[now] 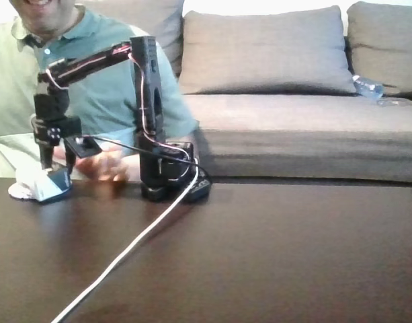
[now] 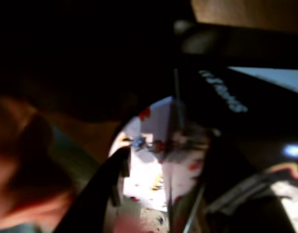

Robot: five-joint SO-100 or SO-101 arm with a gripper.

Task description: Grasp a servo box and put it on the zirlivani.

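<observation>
Zirlivani [image 1: 19, 190]: at the far left of your fixed view you see a thin white disc lying flat on the dark table [image 1: 273, 256], partly hidden under the box.
Servo box [image 1: 52, 183]: it sits on the disc's right part, tilted a little, pale top up and dark front toward you. In the wrist view the box [image 2: 251, 116] fills the right side, black with white lettering, very close and blurred.
Gripper [image 1: 56, 163]: it hangs straight down over the box, fingertips close to the table. Your fixed view is too soft to show the gap between the fingers, and the wrist view is too blurred and dark; you cannot tell whether they clamp the box or stand open around it.
Dark finger [image 2: 97, 194]: in the wrist view one black finger rises from the bottom edge, left of the speckled white patch [image 2: 149, 170].
Person's hand [image 1: 105, 165]: just right of the gripper, behind the arm, moving near the table edge, blurred.
Arm [image 1: 144, 101]: its black upright column stands on a base at centre-left, with the upper link reaching left toward the gripper.
Cable [image 1: 125, 250]: a white lead runs from the base down to the bottom edge.
Sofa [image 1: 293, 114]: grey, behind the table, filling the right half.
</observation>
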